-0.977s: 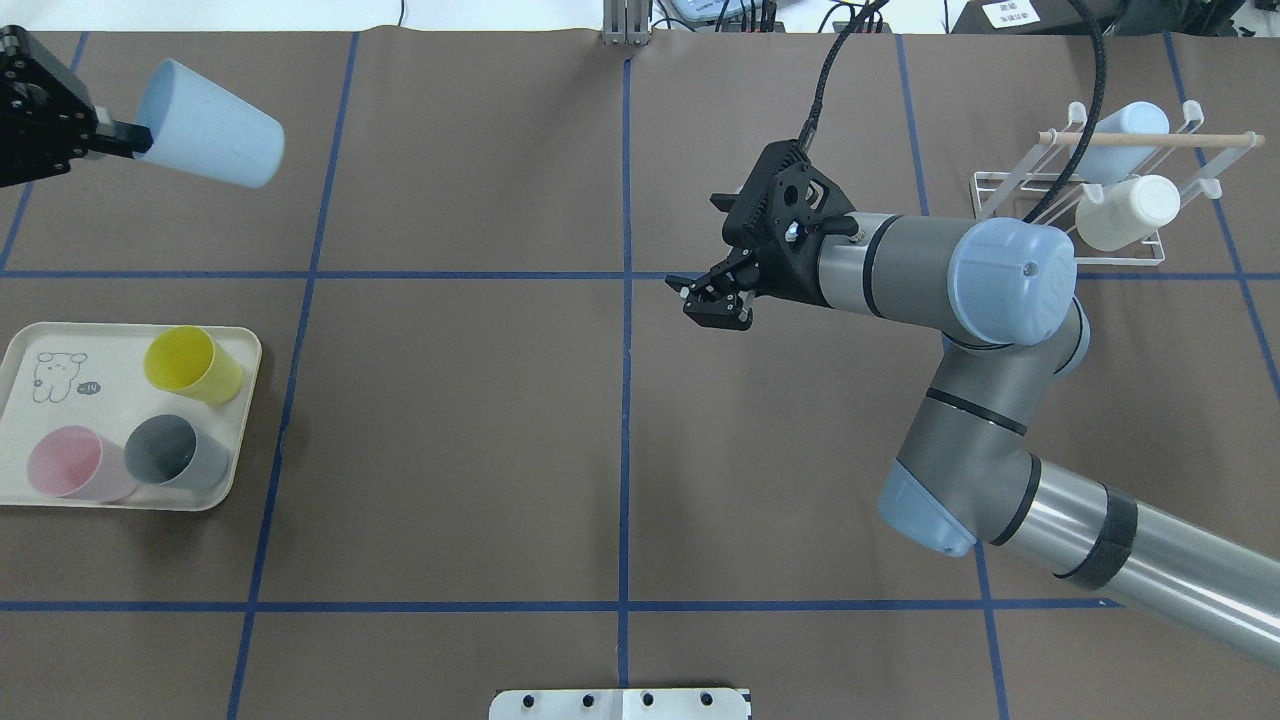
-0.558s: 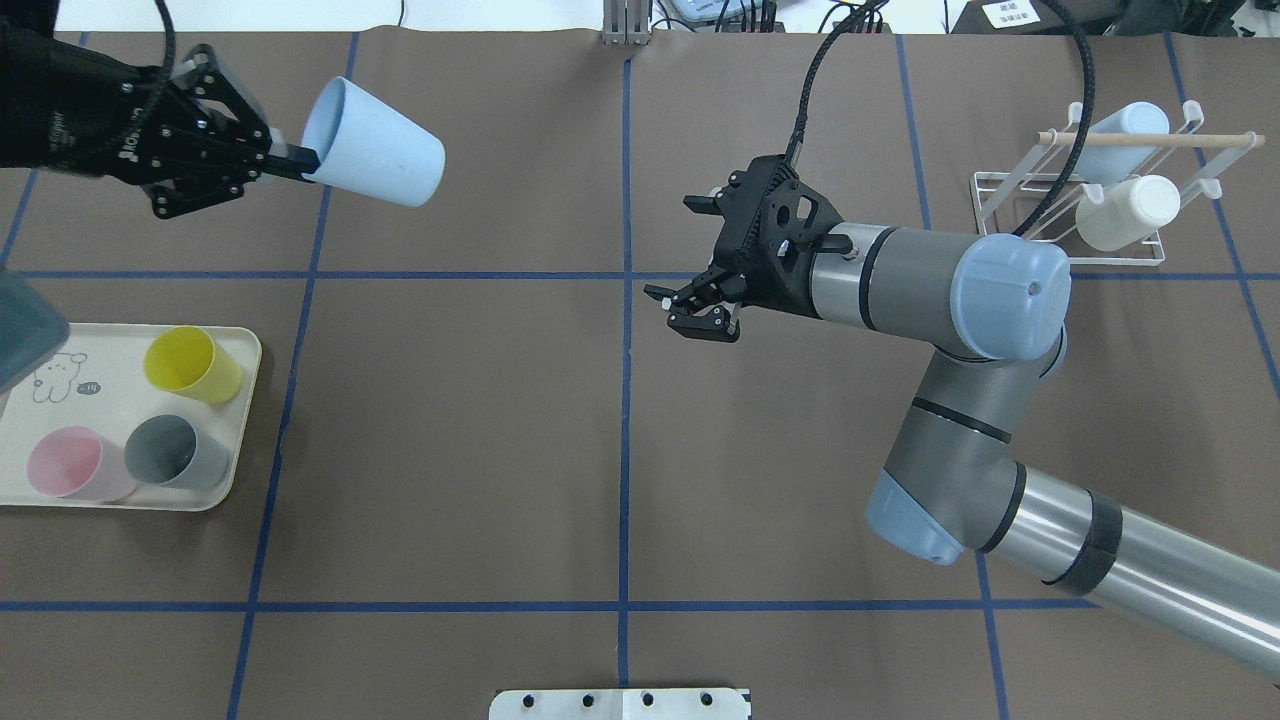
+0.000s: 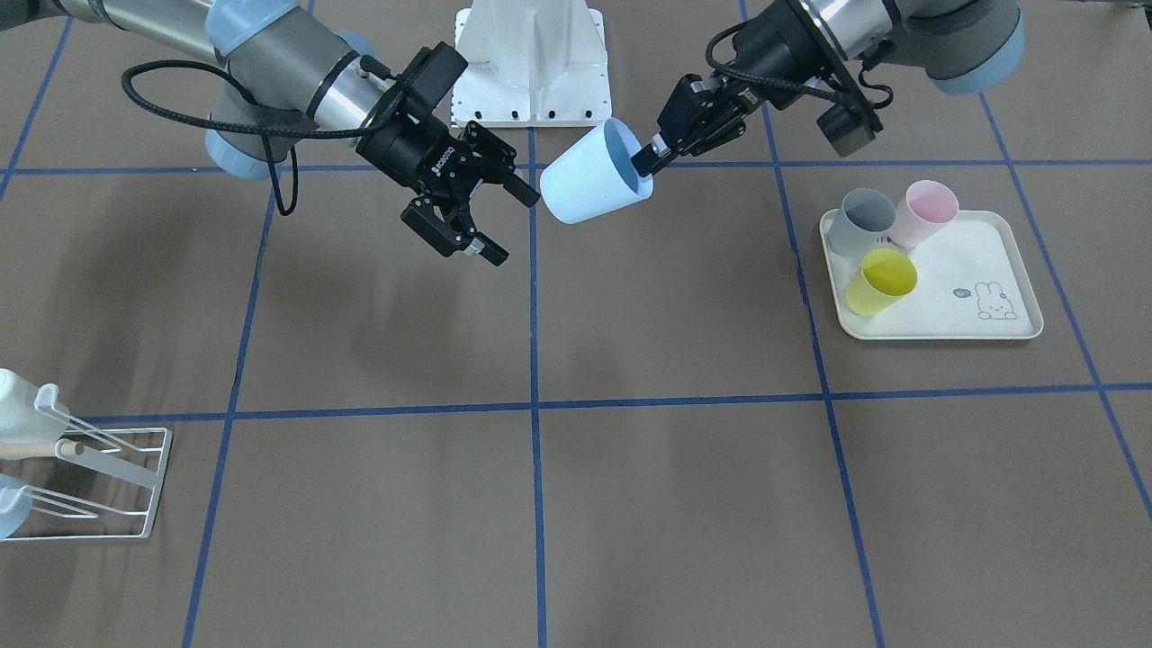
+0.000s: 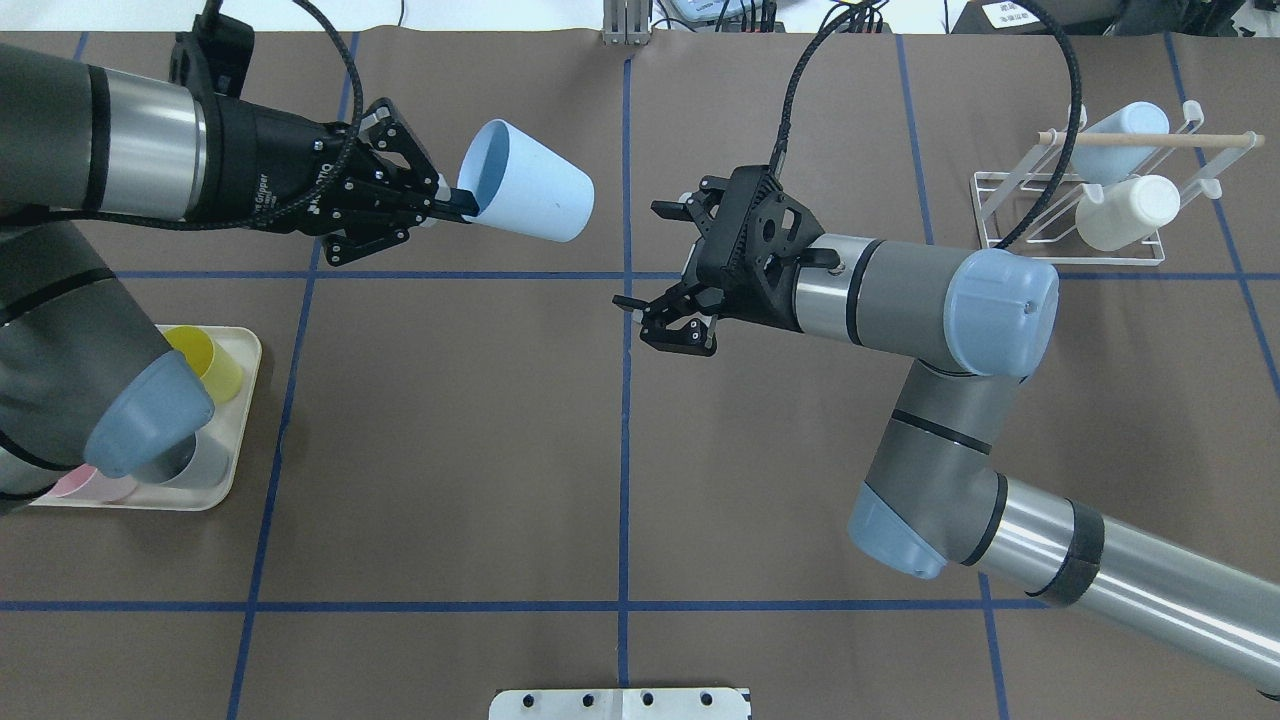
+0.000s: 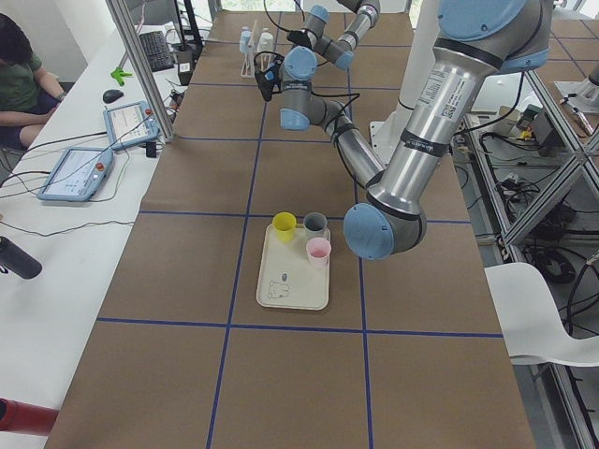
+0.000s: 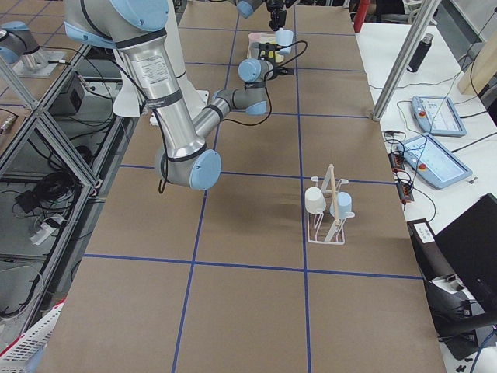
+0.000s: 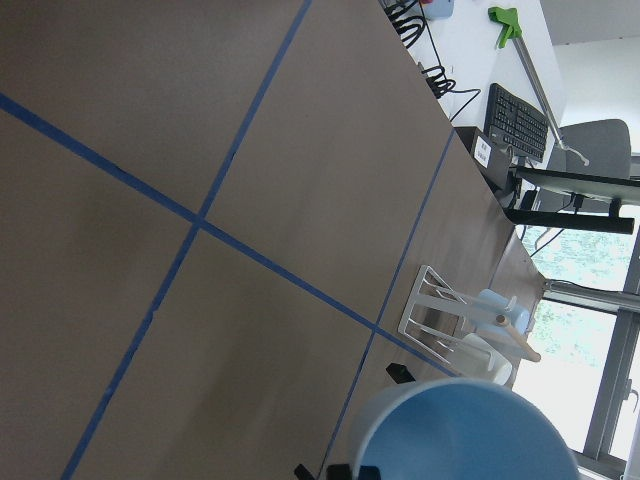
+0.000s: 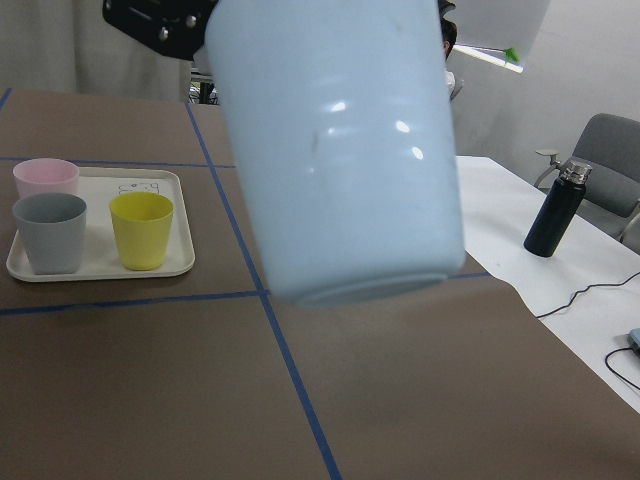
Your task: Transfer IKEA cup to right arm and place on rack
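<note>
The IKEA cup (image 4: pixel 532 196) is light blue and hangs tilted above the table, base pointing right. My left gripper (image 4: pixel 456 206) is shut on its rim. In the front-facing view the cup (image 3: pixel 589 184) sits between both grippers. My right gripper (image 3: pixel 504 220) is open, its fingers just short of the cup's base, with nothing between them. The upper middle of the right wrist view is taken up by the cup (image 8: pixel 340 150), base toward the camera. The white wire rack (image 4: pixel 985 185) with a wooden dowel stands at the far right and carries a light blue cup (image 4: pixel 1125 125) and a white cup (image 4: pixel 1130 210).
A cream tray (image 3: pixel 954 301) with a rabbit print holds a yellow cup (image 3: pixel 882 281), a grey cup (image 3: pixel 862 219) and a pink cup (image 3: pixel 927 211). In the overhead view my left elbow covers much of that tray (image 4: pixel 238 410). A person sits at the side desk (image 5: pixel 23 75).
My left arm has swept right toward the table's centre line, carrying the cup. My right gripper has shifted left toward it and stays open.
</note>
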Controlling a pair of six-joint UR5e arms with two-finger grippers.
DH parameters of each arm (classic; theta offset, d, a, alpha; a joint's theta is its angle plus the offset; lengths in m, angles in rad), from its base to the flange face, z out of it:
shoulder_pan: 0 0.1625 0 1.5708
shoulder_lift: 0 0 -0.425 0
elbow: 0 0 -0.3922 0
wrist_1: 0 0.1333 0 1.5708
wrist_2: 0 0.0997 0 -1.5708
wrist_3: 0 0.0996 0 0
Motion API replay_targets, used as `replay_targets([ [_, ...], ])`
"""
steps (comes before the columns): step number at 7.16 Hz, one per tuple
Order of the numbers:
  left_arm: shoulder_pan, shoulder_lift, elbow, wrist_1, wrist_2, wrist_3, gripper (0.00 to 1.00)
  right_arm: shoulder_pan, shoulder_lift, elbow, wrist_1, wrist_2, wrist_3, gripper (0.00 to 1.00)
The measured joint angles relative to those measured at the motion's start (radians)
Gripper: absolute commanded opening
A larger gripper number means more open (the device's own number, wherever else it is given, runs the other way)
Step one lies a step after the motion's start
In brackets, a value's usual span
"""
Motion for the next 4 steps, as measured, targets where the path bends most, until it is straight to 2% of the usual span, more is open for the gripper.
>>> replay_targets([
  [4,0.064,-0.005,0.013,0.000,0.056,0.010,0.00,-0.007,0.018,0.007,0.023,-0.001,-0.038,1.00],
])
